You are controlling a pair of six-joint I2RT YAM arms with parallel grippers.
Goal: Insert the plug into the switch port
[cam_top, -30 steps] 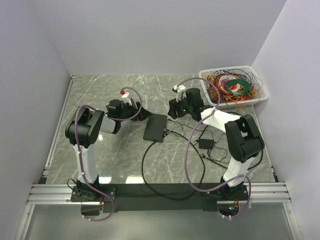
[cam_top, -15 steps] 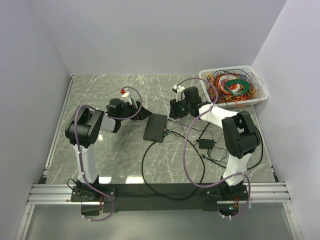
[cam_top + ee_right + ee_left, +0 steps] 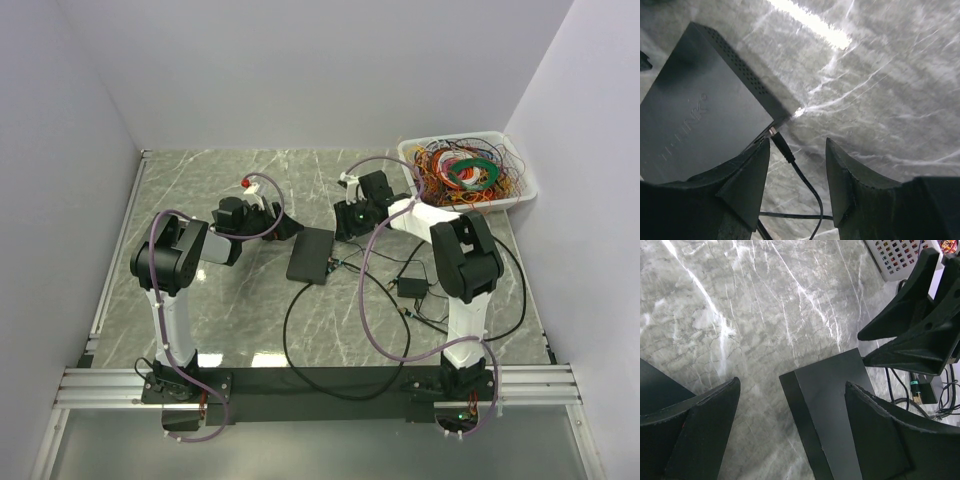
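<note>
The grey marble surface point(image 3: 230, 190) lies under both tools. The black switch point(image 3: 311, 255) lies flat on it, between the left tool point(image 3: 791, 385) and the right tool point(image 3: 797, 145). One corner of the switch reaches in between the left tool's fingers, which are wide apart and hold nothing. The right tool is also spread and empty. A black cable point(image 3: 807, 187) runs between its fingers. The plug point(image 3: 776, 137) lies just ahead of them, its metal tip at the side of the switch; whether it is inside a port, I cannot tell.
</note>
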